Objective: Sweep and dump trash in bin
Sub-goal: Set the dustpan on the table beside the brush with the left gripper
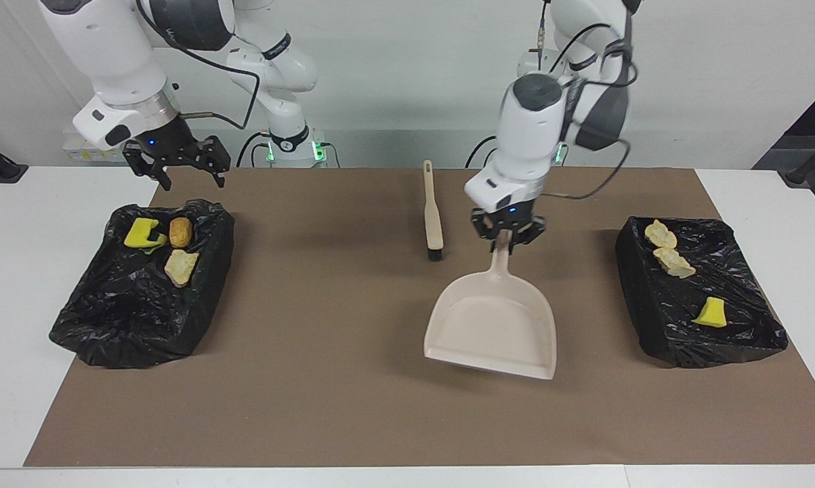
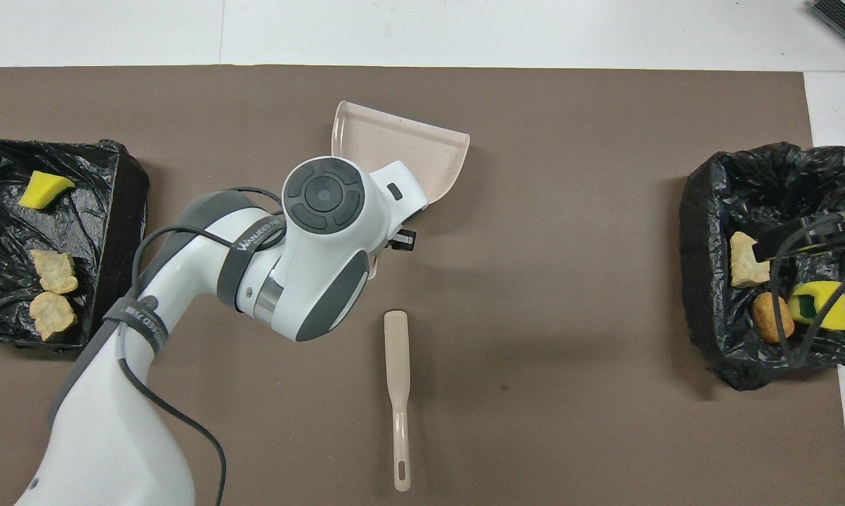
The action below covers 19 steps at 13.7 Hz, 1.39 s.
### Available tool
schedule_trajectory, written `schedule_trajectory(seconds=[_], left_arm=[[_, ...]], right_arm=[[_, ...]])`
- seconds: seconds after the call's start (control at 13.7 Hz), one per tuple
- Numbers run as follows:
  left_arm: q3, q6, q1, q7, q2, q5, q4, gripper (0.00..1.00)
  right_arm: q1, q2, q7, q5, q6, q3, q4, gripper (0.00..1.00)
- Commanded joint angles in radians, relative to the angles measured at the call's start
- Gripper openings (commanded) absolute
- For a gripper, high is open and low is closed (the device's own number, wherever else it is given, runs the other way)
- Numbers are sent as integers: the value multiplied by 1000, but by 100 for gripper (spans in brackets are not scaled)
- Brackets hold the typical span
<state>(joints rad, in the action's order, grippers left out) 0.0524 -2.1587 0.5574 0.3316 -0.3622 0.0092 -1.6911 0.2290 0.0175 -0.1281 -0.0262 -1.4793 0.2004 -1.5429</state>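
**Dustpan held over the mat**

While my left arm hides part of the dustpan (image 1: 492, 325) from overhead, the mat (image 1: 353, 407) lies wide beneath it. Each bin (image 1: 136, 298) (image 1: 702, 291) holds three bits of trash (image 1: 180, 266) (image 1: 710, 313). My left gripper (image 1: 507, 237) clenches the pan's handle above mid-mat, beside the brush (image 1: 433, 213). My right gripper (image 1: 177, 166) hangs spread wide, waiting over its bin's edge; cables cross that bin from overhead.

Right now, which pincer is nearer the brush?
Left. The left pincer grips the dustpan handle beside the brush; the right pincer hangs open above a trash bin.
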Motion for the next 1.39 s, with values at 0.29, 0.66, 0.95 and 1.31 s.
schedule_trajectory(seconds=[0.29, 0.66, 0.95, 1.31], left_arm=[[-13, -81, 64, 15, 16, -107, -113, 0], [-14, -83, 68, 96, 9, -112, -119, 0], [-13, -82, 70, 214, 9, -113, -119, 0], [-19, -31, 52, 237, 34, -115, -114, 100]], right_arm=[[-281, -14, 48, 5, 62, -302, 57, 100], [-277, -39, 51, 51, 62, -297, 29, 100], [-278, -37, 54, 49, 51, -296, 32, 100], [-278, -37, 54, 49, 51, -296, 32, 100]])
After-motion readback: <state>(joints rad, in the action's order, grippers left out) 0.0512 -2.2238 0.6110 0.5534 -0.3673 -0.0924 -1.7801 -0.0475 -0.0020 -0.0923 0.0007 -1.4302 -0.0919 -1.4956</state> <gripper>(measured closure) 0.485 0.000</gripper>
